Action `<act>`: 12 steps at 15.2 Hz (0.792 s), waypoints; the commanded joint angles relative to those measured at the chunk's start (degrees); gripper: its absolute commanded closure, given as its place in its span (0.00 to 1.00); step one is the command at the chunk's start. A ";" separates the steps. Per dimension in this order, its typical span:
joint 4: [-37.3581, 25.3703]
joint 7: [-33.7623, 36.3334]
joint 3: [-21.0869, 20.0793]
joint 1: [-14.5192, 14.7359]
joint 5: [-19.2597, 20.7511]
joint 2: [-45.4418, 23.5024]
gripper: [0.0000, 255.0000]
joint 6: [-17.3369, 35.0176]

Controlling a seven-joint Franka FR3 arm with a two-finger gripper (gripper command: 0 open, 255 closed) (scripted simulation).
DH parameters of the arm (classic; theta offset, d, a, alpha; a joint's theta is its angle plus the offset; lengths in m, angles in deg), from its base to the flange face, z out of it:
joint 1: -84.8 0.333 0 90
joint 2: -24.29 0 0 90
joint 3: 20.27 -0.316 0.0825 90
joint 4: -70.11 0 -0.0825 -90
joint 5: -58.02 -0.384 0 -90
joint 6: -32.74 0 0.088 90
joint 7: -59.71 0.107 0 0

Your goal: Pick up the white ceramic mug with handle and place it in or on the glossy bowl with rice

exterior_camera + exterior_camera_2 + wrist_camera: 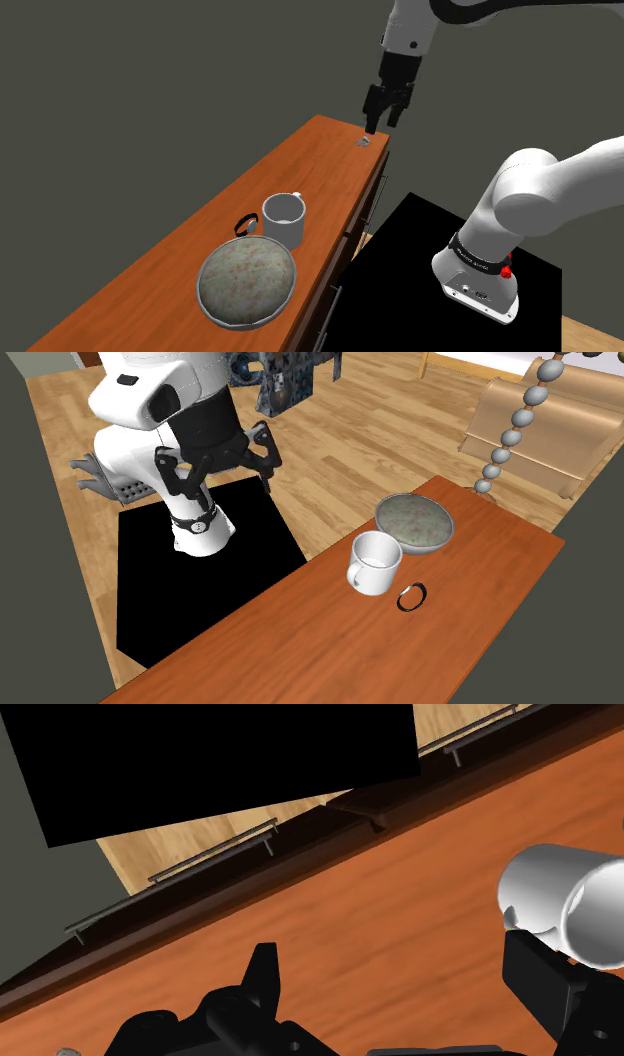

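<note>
Shoulder view: the pincer [384,122] hangs wide open and empty above one end of the wooden surface [150,265]. The white mug [285,218] stands upright well away from the pincer, farther down the surface, with the speckled grey bowl [248,280] just beyond it.

The gripper [385,122] hangs, fingers apart, in open air above the table's [300,160] far end, over a small grey bit [363,142]. A bare stretch of tabletop runs from there to the mug [285,217], whose top has free air above it. The bowl [248,281] crowds the mug on one side, a black ring [238,227] lies near on another, and a string of beads [510,437] rises beyond the bowl
</note>
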 commanded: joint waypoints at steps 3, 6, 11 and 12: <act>-0.10 6.05 -5.79 1.30 -2.52 -4.36 0.00 5.22; -1.13 10.56 -10.05 1.91 -3.68 -8.53 0.00 9.00; -4.48 18.57 -17.08 2.10 -3.69 -17.10 0.00 15.10; -5.38 20.30 -18.45 2.03 -3.32 -19.05 0.00 16.26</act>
